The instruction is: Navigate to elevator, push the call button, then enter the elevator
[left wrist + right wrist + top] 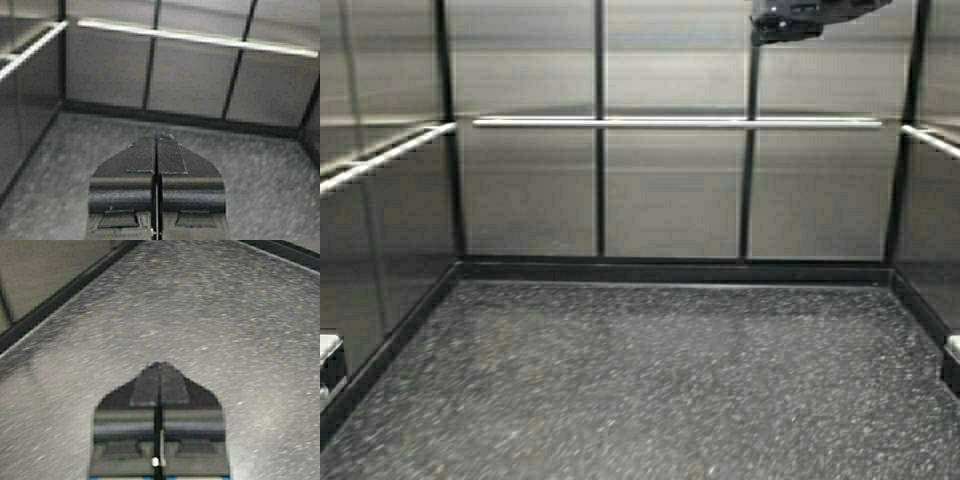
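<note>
Inside the elevator (670, 190), steel wall panels and a handrail (676, 122) face the robot above the speckled floor (650, 380). The left claw (156, 150) and right claw (159, 382) hang clenched, grasping nothing.

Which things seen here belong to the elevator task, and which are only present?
Belong to the task:
- elevator, seen from inside
- its dark speckled floor

Only present:
- handrail
- left gripper, shut, empty
- right gripper, shut, empty

Elevator (670, 190) doors out of frame
</note>
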`<state>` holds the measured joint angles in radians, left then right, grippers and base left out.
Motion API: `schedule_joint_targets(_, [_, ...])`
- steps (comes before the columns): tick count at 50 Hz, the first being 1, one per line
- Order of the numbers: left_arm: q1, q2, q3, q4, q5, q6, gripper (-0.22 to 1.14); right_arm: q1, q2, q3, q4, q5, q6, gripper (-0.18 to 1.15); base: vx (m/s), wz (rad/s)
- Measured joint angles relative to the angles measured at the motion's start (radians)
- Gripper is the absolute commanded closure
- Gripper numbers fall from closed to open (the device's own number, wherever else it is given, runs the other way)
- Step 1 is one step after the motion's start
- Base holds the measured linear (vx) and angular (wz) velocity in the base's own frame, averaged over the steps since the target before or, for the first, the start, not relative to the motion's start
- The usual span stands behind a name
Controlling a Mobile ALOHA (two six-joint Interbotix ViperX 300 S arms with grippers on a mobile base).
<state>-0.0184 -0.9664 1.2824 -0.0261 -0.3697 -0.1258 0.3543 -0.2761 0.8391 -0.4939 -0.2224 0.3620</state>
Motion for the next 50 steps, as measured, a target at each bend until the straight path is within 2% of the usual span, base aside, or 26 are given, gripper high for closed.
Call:
schedule_joint_targets(17, [0.006, -0.021, -0.009, 0.0, -0.012, -0.005, 0.89, -0.006, 0.017, 0.008, -0.002, -0.005, 0.002, 0.92, 0.39, -0.13])
schedule_joint_targets(24, [0.017, 0.155, -0.055, 0.061, -0.028, 0.028, 0.89, -0.046, 0.074, -0.081, -0.003, 0.014, -0.014, 0.92, 0.44, -0.09])
schedule_joint_targets(30, [-0.012, 0.252, -0.055, 0.06, -0.034, -0.002, 0.89, -0.11, 0.124, -0.023, 0.0, 0.037, -0.012, 0.92, 0.4, -0.27])
schedule_joint_targets(37, [-0.018, 0.155, -0.038, 0.054, -0.038, -0.029, 0.89, -0.075, 0.1, 0.005, 0.003, -0.003, -0.006, 0.92, 0.18, -0.37])
schedule_joint_targets(43, [-0.035, 0.023, -0.037, 0.06, -0.04, -0.043, 0.89, -0.046, 0.095, -0.041, 0.005, -0.028, -0.006, 0.92, 0.26, -0.21])
schedule_joint_targets(47, [-0.031, 0.02, -0.035, 0.061, -0.04, -0.02, 0.89, -0.041, 0.083, -0.091, 0.003, -0.029, -0.008, 0.92, 0.36, 0.03])
schedule_joint_targets(50, [-0.031, 0.017, -0.02, 0.06, -0.038, -0.017, 0.89, -0.046, 0.069, -0.069, 0.003, -0.017, -0.008, 0.92, 0.33, -0.12])
